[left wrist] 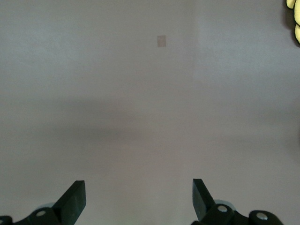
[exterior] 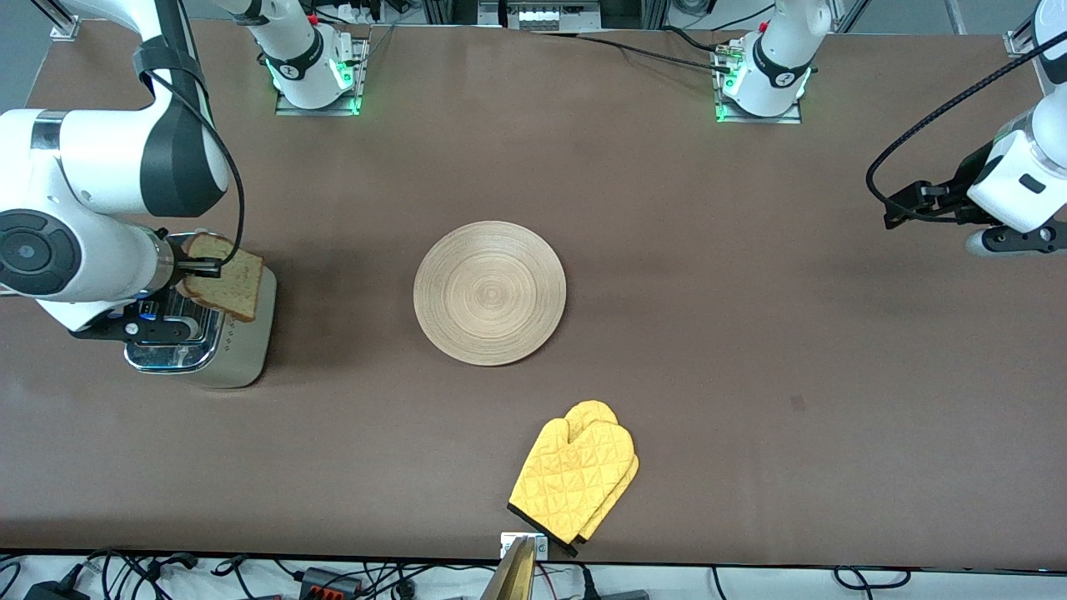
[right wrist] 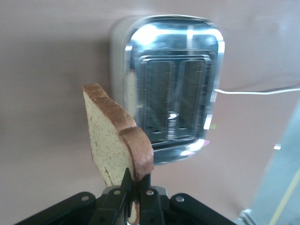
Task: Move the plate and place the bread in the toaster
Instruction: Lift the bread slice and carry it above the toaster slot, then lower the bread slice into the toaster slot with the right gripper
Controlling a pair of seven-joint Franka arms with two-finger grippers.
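Note:
My right gripper [exterior: 207, 267] is shut on the bread [exterior: 227, 277], a pale speckled slice with a dark brown crust, held on edge over the toaster [exterior: 235, 343]. In the right wrist view the bread [right wrist: 115, 140] sits between the fingers [right wrist: 125, 183], beside the toaster's chrome top and two slots [right wrist: 173, 98]. The toaster stands at the right arm's end of the table. The round light-tan wooden plate [exterior: 490, 292] lies in the middle of the table. My left gripper [exterior: 904, 208] waits in the air at the left arm's end, open and empty [left wrist: 138, 197] over bare table.
A yellow quilted oven mitt [exterior: 577, 477] lies nearer the front camera than the plate, close to the table's front edge; its tip shows in the left wrist view [left wrist: 295, 18]. The toaster's white cord [right wrist: 262, 92] runs off across the table.

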